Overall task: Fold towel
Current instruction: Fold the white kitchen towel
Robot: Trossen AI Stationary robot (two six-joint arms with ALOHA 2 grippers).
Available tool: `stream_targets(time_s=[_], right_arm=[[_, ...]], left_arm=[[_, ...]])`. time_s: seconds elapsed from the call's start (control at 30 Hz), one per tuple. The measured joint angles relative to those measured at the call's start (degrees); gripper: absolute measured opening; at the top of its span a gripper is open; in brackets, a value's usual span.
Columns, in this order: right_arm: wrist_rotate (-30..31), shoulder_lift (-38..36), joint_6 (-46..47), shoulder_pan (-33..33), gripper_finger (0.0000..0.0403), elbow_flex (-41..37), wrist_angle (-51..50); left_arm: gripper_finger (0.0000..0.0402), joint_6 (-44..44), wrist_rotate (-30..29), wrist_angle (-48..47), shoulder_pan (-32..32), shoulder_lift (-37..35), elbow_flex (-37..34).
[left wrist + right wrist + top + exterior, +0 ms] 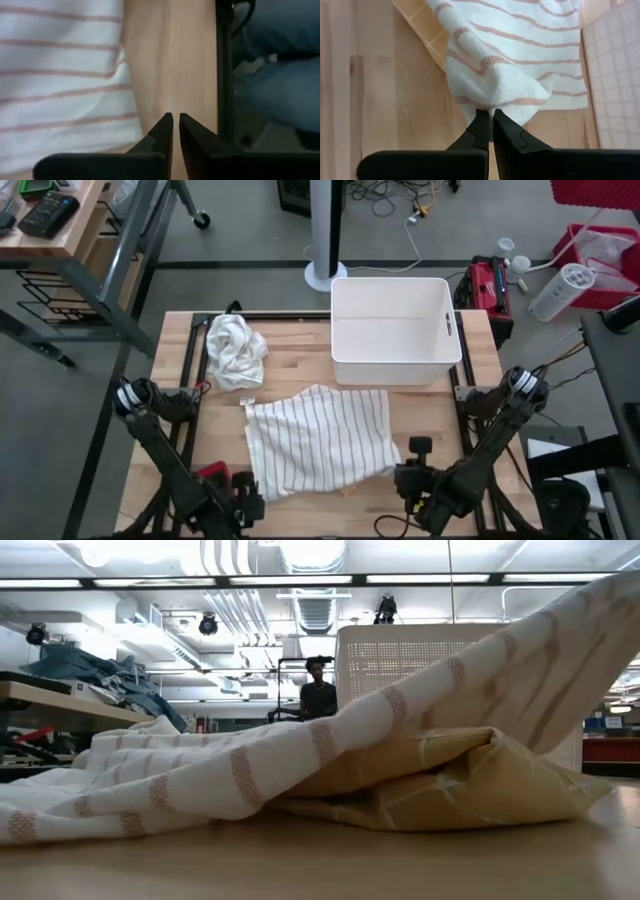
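The towel (320, 442), white with thin reddish stripes, lies spread over a yellow checked cloth in the middle of the table. Its near right corner is raised, with my right gripper (489, 112) shut on it near the table's near right edge (400, 477). My left gripper (176, 120) is at the near left (250, 498), beside the towel's near left edge (135, 125). Its fingers are shut with only bare wood showing past their tips. My right gripper pinches the towel's near right corner (492, 102), bunched into a fold, between its two fingertips. The fingers slant down at it from the near right. The corner is lifted off the table, and the cloth slopes down from it (520, 650) to the part still lying flat.
A crumpled white cloth (235, 350) lies at the far left of the table. A white bin (395, 330) stands at the far right, just beyond the towel. Bare wood shows along the near edge. A person stands in the room behind (318, 695).
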Motion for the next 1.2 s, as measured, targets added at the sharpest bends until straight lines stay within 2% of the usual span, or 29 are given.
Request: stream_targets(time_s=[0.13, 0.33, 0.53, 0.73, 0.93, 1.2], right_arm=[[0.0, 0.2, 1.0, 0.5, 0.0000, -0.4, 0.1], [0.0, 0.6, 1.8, 0.7, 0.0000, -0.6, 0.6], [-0.1, 0.8, 2.7, 0.6, 0.0000, -1.4, 1.0], [-1.0, 0.9, 3.3, 0.8, 0.0000, -1.6, 1.2], [-1.0, 0.9, 4.0, 0.8, 0.0000, -1.6, 1.4], [-1.0, 0.9, 4.4, 0.8, 0.0000, -2.0, 2.2]], left_arm=[[0.0049, 2.2, 1.2, -4.1, -0.5, 2.4, 0.4], [0.0100, 10.5, 0.0, -6.2, -0.5, 5.8, -0.6], [0.0141, 13.8, -5.0, -8.0, -0.6, 8.2, -2.5], [0.0139, 14.9, -5.0, -8.3, -0.8, 7.2, -3.4], [0.0120, 21.2, -5.0, -6.5, -1.1, 7.3, -4.4], [0.0132, 27.7, -4.2, -4.5, -0.9, 7.3, -4.4]])
